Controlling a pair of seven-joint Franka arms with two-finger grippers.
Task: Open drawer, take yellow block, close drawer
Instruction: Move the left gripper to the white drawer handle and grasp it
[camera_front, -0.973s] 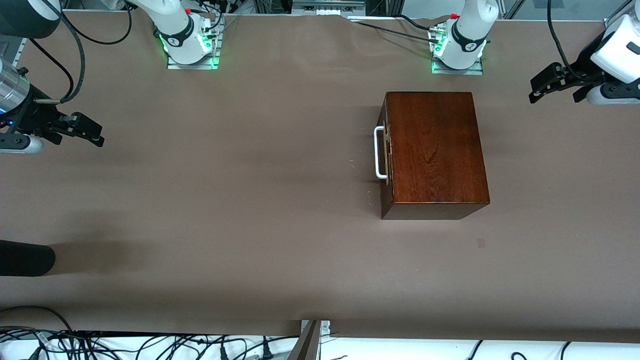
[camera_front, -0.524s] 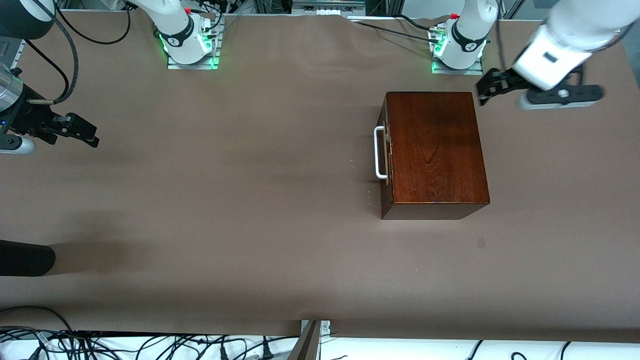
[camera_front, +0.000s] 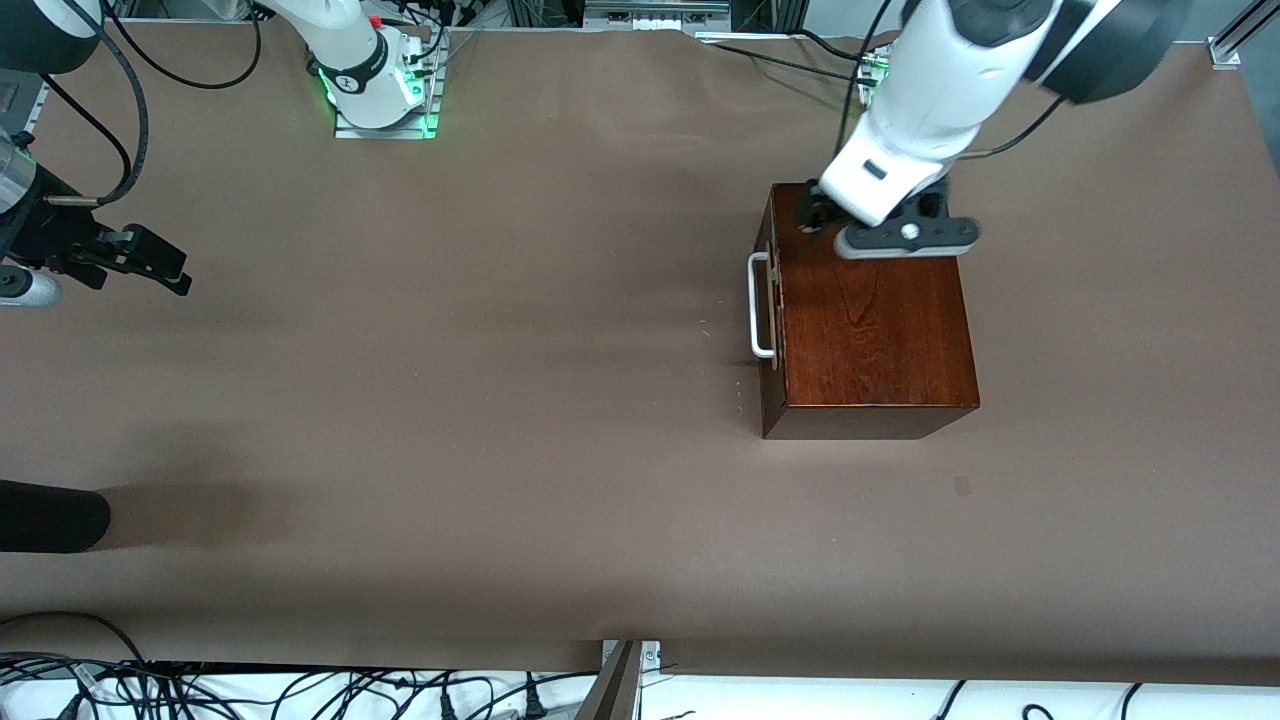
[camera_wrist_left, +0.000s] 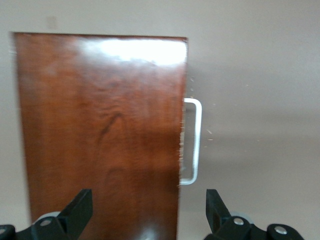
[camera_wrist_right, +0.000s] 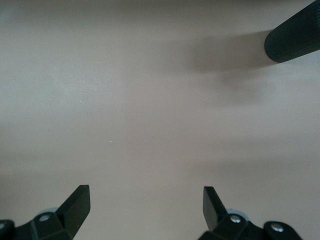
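Observation:
The dark reddish-brown wooden box (camera_front: 870, 300) stands toward the left arm's end of the table. Its drawer is shut, and the white bar handle (camera_front: 760, 305) faces the right arm's end. My left gripper (camera_front: 808, 213) is open and empty above the box top, over the edge farthest from the front camera, near the handle side. In the left wrist view the box (camera_wrist_left: 100, 130) and handle (camera_wrist_left: 192, 142) lie below the open left gripper (camera_wrist_left: 148, 215). My right gripper (camera_front: 165, 262) waits open and empty over bare table at the right arm's end; its wrist view shows it open (camera_wrist_right: 145, 210). The yellow block is hidden.
A black cylinder (camera_front: 50, 515) juts in at the right arm's end, nearer the front camera than my right gripper; it also shows in the right wrist view (camera_wrist_right: 295, 40). The brown table cover (camera_front: 500, 400) spreads between the two grippers. Cables lie along the table's near edge.
My left arm has swung in from the left arm's end of the table to over the box top. My right gripper has drifted slightly toward its end of the table.

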